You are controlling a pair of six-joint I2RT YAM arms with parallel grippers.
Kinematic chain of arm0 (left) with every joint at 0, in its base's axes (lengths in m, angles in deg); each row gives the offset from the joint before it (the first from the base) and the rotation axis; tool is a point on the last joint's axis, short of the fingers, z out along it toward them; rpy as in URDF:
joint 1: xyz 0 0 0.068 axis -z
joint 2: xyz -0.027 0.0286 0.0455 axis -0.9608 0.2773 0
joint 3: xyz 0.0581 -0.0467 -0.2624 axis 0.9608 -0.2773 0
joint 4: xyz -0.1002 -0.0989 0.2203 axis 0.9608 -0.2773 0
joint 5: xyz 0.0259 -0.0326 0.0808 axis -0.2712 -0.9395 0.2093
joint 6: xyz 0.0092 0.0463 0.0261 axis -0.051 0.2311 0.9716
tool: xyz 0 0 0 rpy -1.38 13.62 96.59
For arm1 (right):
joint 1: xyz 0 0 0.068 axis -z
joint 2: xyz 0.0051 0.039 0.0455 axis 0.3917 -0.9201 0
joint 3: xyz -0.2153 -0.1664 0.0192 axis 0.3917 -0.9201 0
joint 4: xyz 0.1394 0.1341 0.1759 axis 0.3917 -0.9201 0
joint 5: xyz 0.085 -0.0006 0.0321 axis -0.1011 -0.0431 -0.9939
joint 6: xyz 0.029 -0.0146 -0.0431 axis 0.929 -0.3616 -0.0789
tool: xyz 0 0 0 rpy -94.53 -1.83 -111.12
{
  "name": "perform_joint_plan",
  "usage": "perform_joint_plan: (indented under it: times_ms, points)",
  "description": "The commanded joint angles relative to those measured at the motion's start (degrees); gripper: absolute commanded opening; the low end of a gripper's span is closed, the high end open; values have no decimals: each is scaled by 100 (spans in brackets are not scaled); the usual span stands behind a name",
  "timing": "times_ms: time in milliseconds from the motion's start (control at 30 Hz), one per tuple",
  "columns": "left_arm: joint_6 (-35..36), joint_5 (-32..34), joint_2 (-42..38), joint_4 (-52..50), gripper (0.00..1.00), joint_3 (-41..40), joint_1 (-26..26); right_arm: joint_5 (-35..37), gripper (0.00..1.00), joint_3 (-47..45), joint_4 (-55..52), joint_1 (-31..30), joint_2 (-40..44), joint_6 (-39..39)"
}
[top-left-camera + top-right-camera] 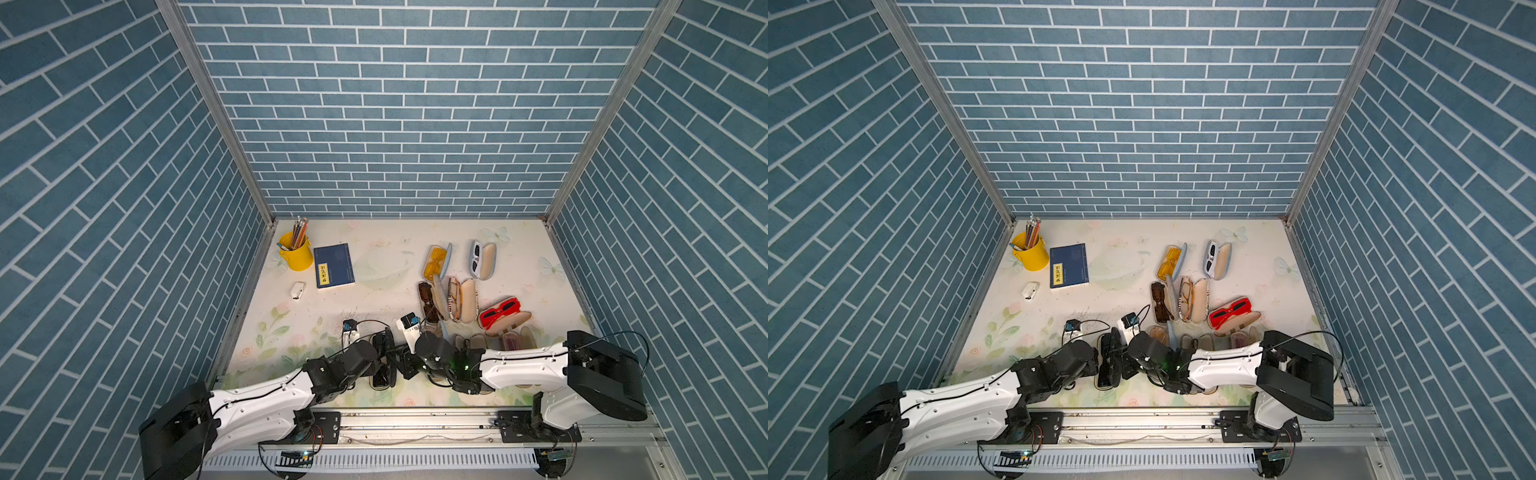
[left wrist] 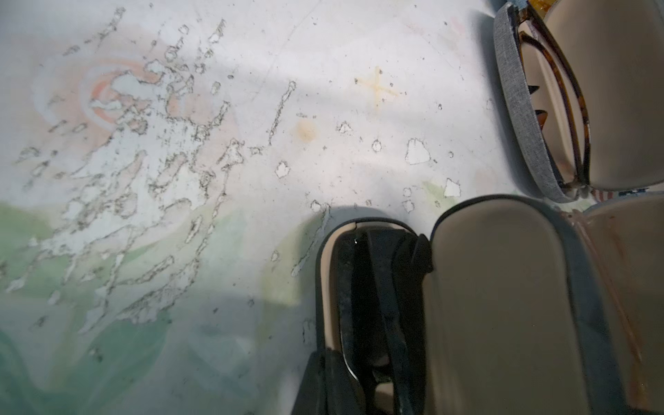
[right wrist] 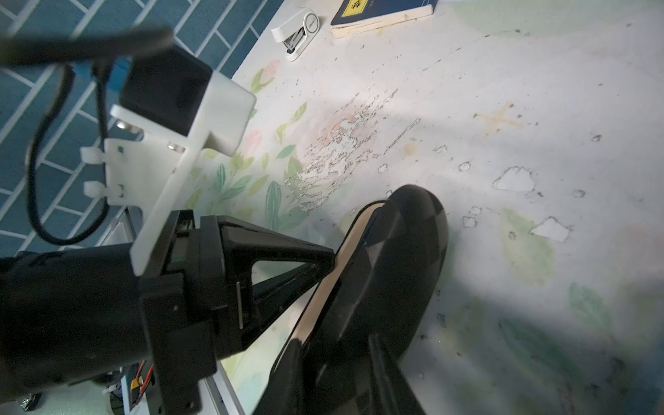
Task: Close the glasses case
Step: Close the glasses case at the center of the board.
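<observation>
Pencils [image 1: 300,232] stand in a yellow cup [image 1: 297,257] at the far left corner of the bench [image 1: 374,299]. Next to the cup lies a blue book [image 1: 333,266]. A small white stapler [image 1: 297,290] sits a bit nearer the front edge.

By the middle of the front edge is the glasses case [image 1: 1105,376]. It is black and has dark glasses [image 2: 373,305] inside. Its lid [image 2: 503,305] is tipped up, not lying flat and not shut.

The left gripper [image 3: 328,260] has its fingers pressed tight together. Their tips touch the tan rim of the bottom half of the case. The right gripper [image 3: 337,345] has one of its fingers on each side of the lid. I cannot tell if they squeeze it.

On the right half of the bench lie more open cases. They hold yellow glasses [image 1: 435,259], white glasses [image 1: 476,257], brown glasses [image 1: 428,301] and red glasses [image 1: 500,311].
</observation>
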Motion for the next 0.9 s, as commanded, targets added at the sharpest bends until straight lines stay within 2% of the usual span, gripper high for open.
perform_joint_plan:
  times_ms: [0, 867]
  points:
    - [-47, 61, -2, 64, 6, -115, -8, 173, 29, 9, 100, -62, -170, 32]
    - [-253, 170, 83, 299, 5, -203, 52, 204, 26, 61, 203, -80, -399, -38]
